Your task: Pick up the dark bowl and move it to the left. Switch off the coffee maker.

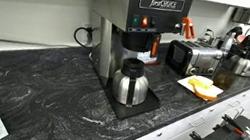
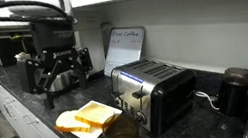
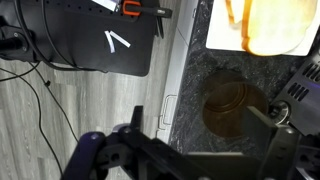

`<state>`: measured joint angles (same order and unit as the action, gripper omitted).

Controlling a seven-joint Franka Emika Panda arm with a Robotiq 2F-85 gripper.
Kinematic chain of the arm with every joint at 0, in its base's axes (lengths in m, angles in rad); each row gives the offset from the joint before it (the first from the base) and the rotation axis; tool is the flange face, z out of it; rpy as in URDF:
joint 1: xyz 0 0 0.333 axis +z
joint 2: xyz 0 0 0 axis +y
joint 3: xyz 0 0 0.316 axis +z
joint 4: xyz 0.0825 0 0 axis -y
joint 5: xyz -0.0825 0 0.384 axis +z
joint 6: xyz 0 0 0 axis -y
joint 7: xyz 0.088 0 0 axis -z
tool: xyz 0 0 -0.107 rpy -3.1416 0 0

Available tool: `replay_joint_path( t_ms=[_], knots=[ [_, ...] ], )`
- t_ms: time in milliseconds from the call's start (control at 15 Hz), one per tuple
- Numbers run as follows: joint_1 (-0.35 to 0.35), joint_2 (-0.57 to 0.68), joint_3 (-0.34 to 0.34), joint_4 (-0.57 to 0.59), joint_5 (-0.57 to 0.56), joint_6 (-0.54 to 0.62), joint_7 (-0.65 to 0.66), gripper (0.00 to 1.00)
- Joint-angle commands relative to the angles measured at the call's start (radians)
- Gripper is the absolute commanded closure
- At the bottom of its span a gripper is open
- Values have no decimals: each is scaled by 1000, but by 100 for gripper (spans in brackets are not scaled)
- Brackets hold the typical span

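The dark bowl (image 2: 122, 137) is small, brown and round. It stands near the front edge of the black counter, just in front of the white plate with yellow toast (image 2: 84, 119). In the wrist view the bowl (image 3: 228, 108) lies below, between my spread fingers. My gripper (image 2: 58, 66) is open and empty, and hangs in the air well above the counter, over the bowl. In the wrist view the gripper (image 3: 205, 128) has its jaws wide apart. The steel coffee maker (image 1: 137, 26) stands mid-counter with its orange switch (image 1: 145, 22) lit.
A steel carafe (image 1: 129, 84) sits on the coffee maker's base. A chrome-and-black toaster (image 2: 153, 92) stands beside the plate (image 1: 201, 87). Dark canisters (image 2: 234, 91) stand further along. The dark bowl is under the gripper. The counter edge and the floor with cables (image 3: 60, 90) lie beside the bowl.
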<state>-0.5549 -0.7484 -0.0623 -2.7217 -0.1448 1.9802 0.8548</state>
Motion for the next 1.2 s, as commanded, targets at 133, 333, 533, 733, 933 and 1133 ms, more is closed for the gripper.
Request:
replay_joint_path(
  t_ms=[133,333,533,733,933,1133],
  knots=[
    [-2,91,-15,4,-3,98,120,0],
    [-3,158,-12,-9,-14,158,202,0],
    [-4,224,-20,-21,-13,188,285,0],
    [10,288,-37,-24,-5,235,337,0],
    [24,345,-49,-2,2,274,366,0],
    [33,394,-52,3,-9,308,414,0]
  ],
)
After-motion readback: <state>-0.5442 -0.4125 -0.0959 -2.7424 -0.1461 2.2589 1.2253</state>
